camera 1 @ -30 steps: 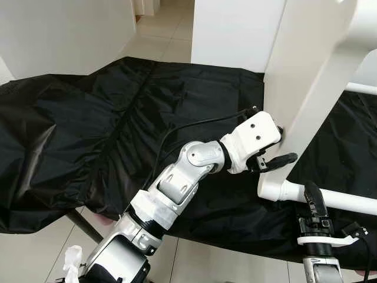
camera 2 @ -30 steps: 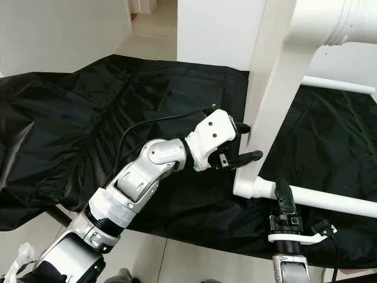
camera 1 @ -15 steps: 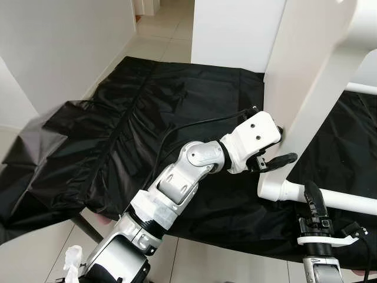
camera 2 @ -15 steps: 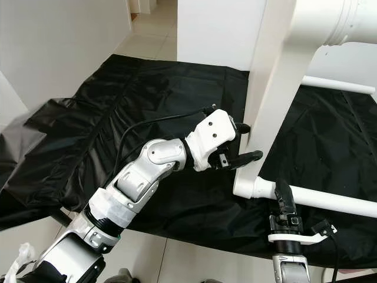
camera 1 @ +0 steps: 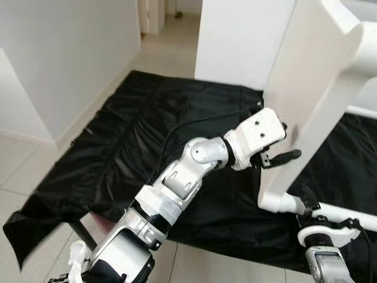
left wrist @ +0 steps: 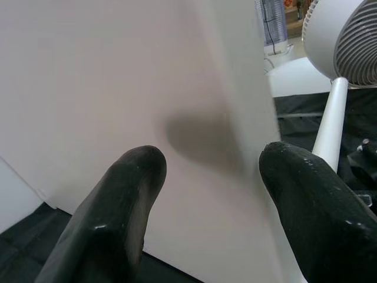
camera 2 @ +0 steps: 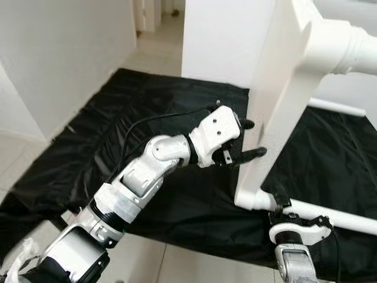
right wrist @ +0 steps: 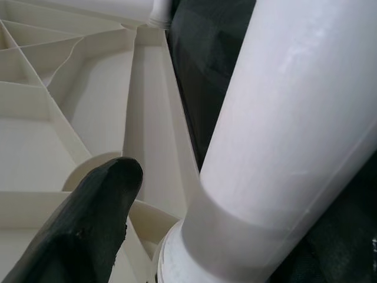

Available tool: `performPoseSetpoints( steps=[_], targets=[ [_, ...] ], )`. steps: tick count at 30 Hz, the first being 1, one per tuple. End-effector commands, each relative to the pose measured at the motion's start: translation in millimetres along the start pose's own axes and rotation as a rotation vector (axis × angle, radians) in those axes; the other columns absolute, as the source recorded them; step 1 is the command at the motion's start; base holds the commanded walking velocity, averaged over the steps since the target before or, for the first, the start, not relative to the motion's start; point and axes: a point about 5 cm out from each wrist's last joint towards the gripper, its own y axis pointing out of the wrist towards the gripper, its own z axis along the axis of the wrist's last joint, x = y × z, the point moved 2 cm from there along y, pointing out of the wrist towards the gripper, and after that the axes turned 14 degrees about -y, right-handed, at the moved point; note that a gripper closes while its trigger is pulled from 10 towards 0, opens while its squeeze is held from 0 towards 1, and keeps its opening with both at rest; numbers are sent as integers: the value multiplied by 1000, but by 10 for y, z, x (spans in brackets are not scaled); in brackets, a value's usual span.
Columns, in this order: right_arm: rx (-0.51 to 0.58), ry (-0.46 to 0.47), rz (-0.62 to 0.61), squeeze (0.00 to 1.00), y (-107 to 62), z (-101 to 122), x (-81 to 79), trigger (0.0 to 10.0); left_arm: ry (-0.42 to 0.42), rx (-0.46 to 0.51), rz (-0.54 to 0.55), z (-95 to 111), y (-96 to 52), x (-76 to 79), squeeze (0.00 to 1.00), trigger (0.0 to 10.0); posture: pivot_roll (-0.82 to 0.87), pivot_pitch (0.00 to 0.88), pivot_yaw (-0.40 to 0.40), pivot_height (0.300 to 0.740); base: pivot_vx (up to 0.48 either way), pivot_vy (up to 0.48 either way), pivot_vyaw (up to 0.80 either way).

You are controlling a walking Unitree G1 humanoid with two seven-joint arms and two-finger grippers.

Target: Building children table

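Here the white tabletop (camera 1: 312, 76) is standing on its edge over the black sheet (camera 1: 118, 153), with its long axis rising steeply. The white leg (camera 2: 330, 213) is lying along the sheet from its lower corner. The left pincer (camera 1: 281, 141) is nearer, its fingers spread open in front of the panel's flat face, holding nothing firmly yet. The right pincer (camera 2: 281, 199) is touching the leg's joint; how far it is open I cannot tell.

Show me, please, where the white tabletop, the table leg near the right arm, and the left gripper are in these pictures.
white tabletop (camera 1: 306, 76): left eye view, on its flat upright face.
table leg (right wrist: 283, 135): right wrist view, on the round white shaft.
left gripper (camera 2: 250, 140): right eye view, midway between its two black fingertips, in front of the tabletop's flat face.
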Motion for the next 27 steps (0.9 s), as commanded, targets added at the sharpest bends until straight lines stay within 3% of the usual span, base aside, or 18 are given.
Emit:
performPoseSetpoints(
  steps=[1,4,5,6,13,19,20,27],
  targets=[
    [240,-33,103,0,-1589,-654,207,10000,25,-1,11,25,19,-20,0,10000,-77,0,0,740,0,0,0],
    [206,-36,178,0,-1588,-709,-60,10000,14,-6,5,13,7,-35,0,10000,-86,0,0,740,0,0,0],
    [206,-36,178,0,-1588,-709,-60,10000,14,-6,5,13,7,-35,0,10000,-86,0,0,740,0,0,0],
    [161,-19,209,0,-1668,-771,-221,10000,25,-12,-1,2,8,-57,0,10000,-89,0,0,740,0,0,0],
    [182,-2,164,0,-1705,-798,-239,10000,37,-8,-17,18,46,-69,0,10000,-93,0,0,740,0,0,0],
    [202,-3,185,0,-1642,-789,-265,10000,40,2,-31,52,85,-61,0,10000,-85,0,0,740,0,0,0],
    [192,-10,197,0,-1599,-795,-302,10000,42,5,-32,65,88,-71,0,10000,-81,92,228,740,0,0,0],
    [149,-16,288,0,-1660,-837,-427,10000,60,7,-26,72,85,-106,0,10000,-81,89,229,740,0,0,0]
  ],
)
